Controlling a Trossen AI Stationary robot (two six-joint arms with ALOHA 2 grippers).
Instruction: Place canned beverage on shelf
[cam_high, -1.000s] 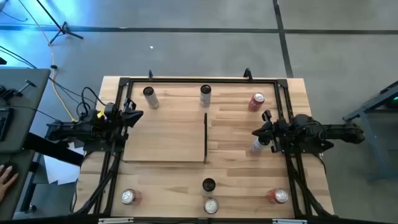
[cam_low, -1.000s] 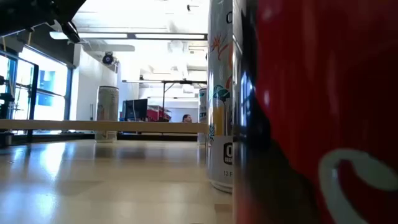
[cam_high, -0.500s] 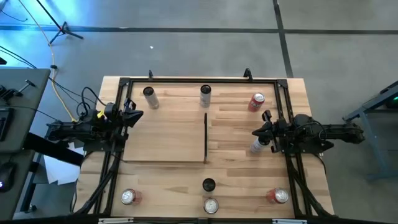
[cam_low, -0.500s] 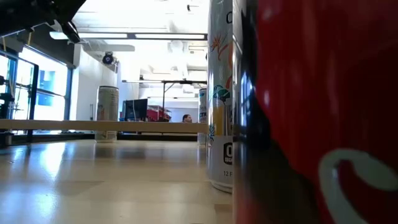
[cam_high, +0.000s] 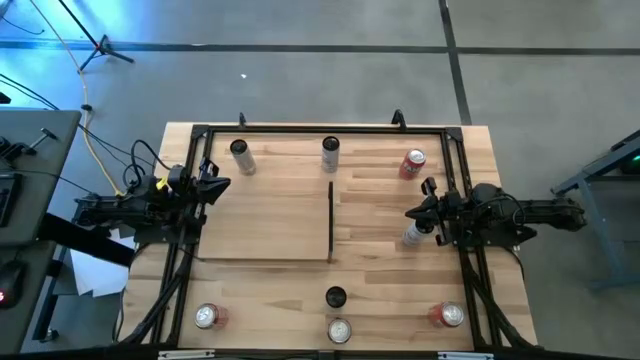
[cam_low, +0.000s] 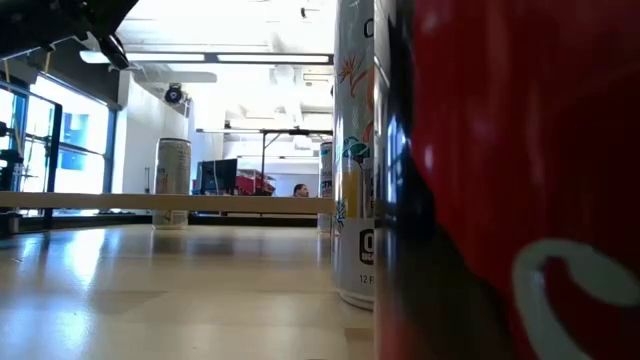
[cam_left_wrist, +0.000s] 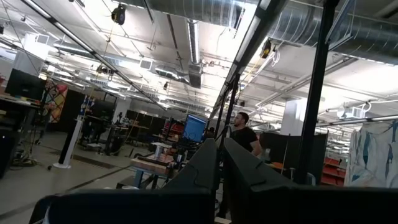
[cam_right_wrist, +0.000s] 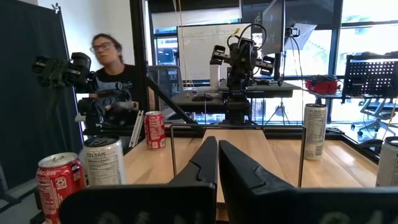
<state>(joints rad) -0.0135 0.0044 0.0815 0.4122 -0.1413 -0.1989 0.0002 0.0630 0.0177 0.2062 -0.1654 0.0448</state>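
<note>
Several beverage cans stand upright on the wooden table. There are silver ones (cam_high: 238, 150) (cam_high: 330, 148) and a red one (cam_high: 413, 163) along the far edge. A dark-topped can (cam_high: 335, 297) and others stand along the near edge. The shelf (cam_high: 265, 220) is a pale panel lying flat at the middle left, with a dark upright strip (cam_high: 330, 220) on its right edge. My left gripper (cam_high: 222, 183) hovers shut at the shelf's left side. My right gripper (cam_high: 412, 212) hovers shut at the right, beside a white can (cam_high: 414, 236). Both hold nothing.
A black frame (cam_high: 320, 130) runs round the tabletop. In the low view a red can (cam_low: 520, 180) and a patterned white can (cam_low: 355, 150) stand close to the camera. A person (cam_right_wrist: 109, 62) sits beyond the table's left side, at a desk.
</note>
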